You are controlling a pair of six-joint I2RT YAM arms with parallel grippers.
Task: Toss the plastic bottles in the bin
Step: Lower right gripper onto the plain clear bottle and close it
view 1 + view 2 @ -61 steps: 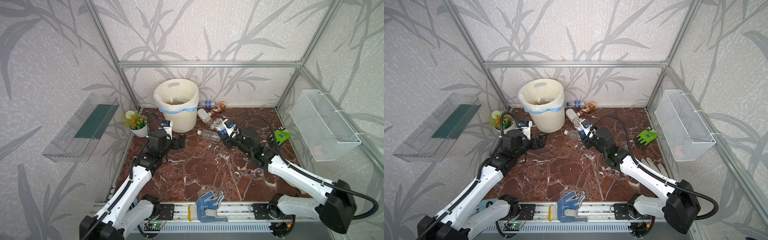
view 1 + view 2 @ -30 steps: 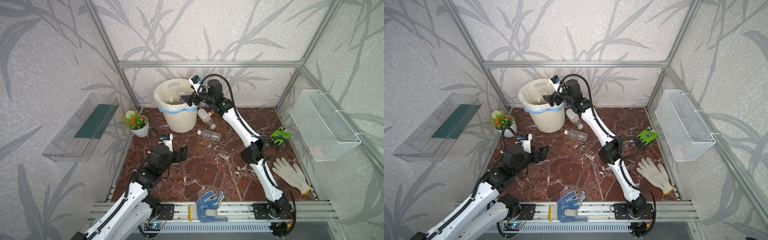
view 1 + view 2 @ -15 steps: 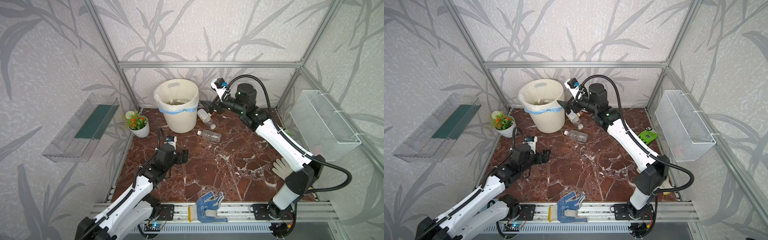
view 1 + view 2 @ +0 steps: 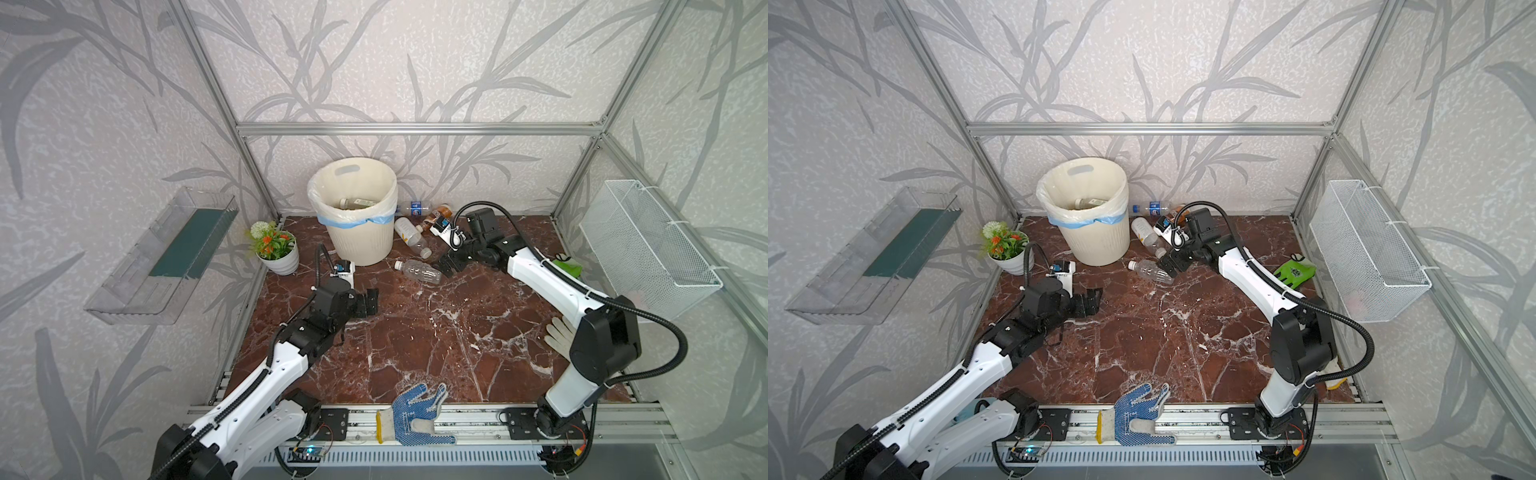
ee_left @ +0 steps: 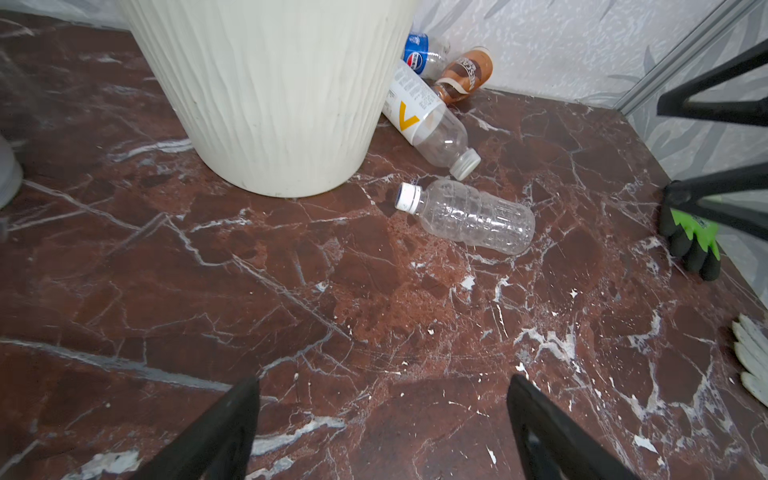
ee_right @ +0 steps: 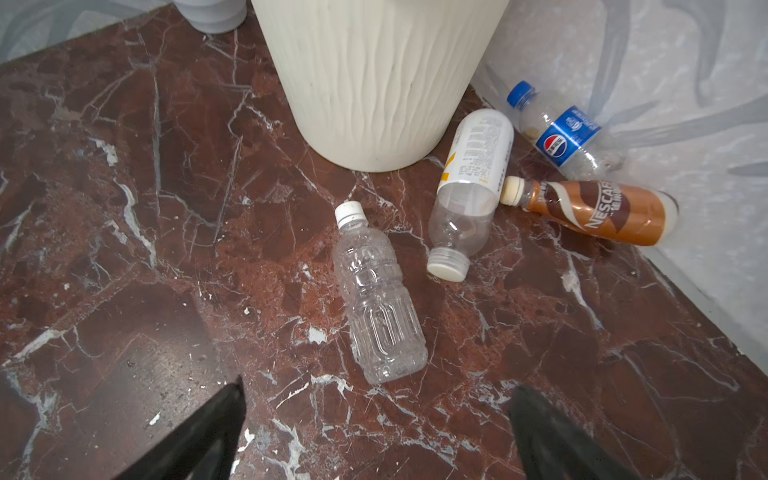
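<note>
Bottle (image 4: 417, 271), clear and unlabelled, lies on the bench (image 4: 415, 340) just beside your right pincer (image 4: 448, 266), which is spread apart and empty. Left pincer (image 4: 369, 301) is also apart. Three labelled bottles (image 4: 409, 233) lie beside the bin (image 4: 361, 245).

Cream ribbed bin (image 4: 365, 245), red-brown marble floor (image 4: 415, 332)

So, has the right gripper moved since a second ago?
Yes. The right gripper has left the rim of the bin and come down on its right, open, beside the clear unlabelled bottle.
</note>
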